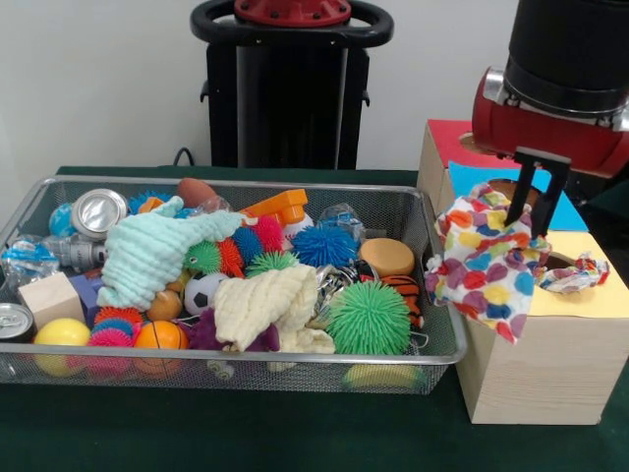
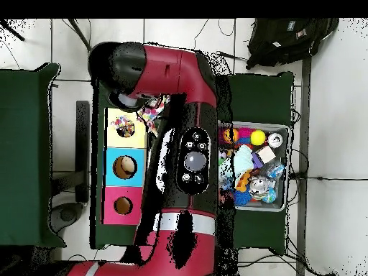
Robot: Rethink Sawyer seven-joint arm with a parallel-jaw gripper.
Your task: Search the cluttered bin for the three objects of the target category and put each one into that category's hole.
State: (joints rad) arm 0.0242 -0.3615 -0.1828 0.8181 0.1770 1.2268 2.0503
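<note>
A cloth with coloured hearts (image 1: 484,264) (image 2: 149,111) hangs from my gripper in the air, beside the wooden box (image 1: 536,364). A separate crumpled piece (image 1: 575,272) sits at the yellow section's hole. My gripper (image 1: 529,228) hangs straight over this cloth, its two black fingers (image 1: 522,197) closed on the fabric. In the wire bin (image 1: 246,185) lie a mint cloth (image 1: 157,251) and a cream cloth (image 1: 265,305) among the toys. The overhead view hides the gripper under the arm.
The bin (image 2: 282,205) also holds spiky balls, a green one (image 1: 369,317), a small football (image 1: 201,291), cans (image 1: 98,211), a wooden block (image 1: 49,298) and plastic wrappers. The box shows yellow (image 2: 123,127), blue (image 2: 123,167) and red (image 2: 122,206) sections, each with a hole.
</note>
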